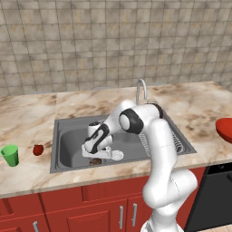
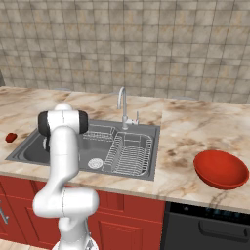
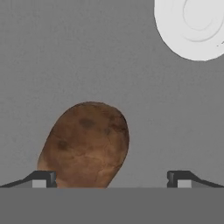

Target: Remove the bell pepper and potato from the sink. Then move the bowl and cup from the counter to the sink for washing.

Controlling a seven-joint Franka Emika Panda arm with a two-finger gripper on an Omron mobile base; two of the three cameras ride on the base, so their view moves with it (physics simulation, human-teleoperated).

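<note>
- Beige stone tiles back a marbled counter (image 1: 31, 113) above red cabinets, with the steel sink (image 1: 68, 140) set into it.
- On the grey sink floor lies the potato (image 3: 85, 144): a brown oval with dark mottled patches, its lower end cut off at the edge of the hand view.
- Over it hangs the gripper (image 3: 111, 179), jaws spread wide and holding nothing; one fingertip overlaps the potato's edge, the other stands well clear.
- From the left base camera the potato is largely hidden under the hand, near the pale round drain (image 1: 117, 155).
- Left of the basin, the bell pepper (image 1: 38, 149) sits on the counter beside the green cup (image 1: 10, 155).
- Far right, the red bowl (image 2: 220, 169) rests on the counter near its front edge.
</note>
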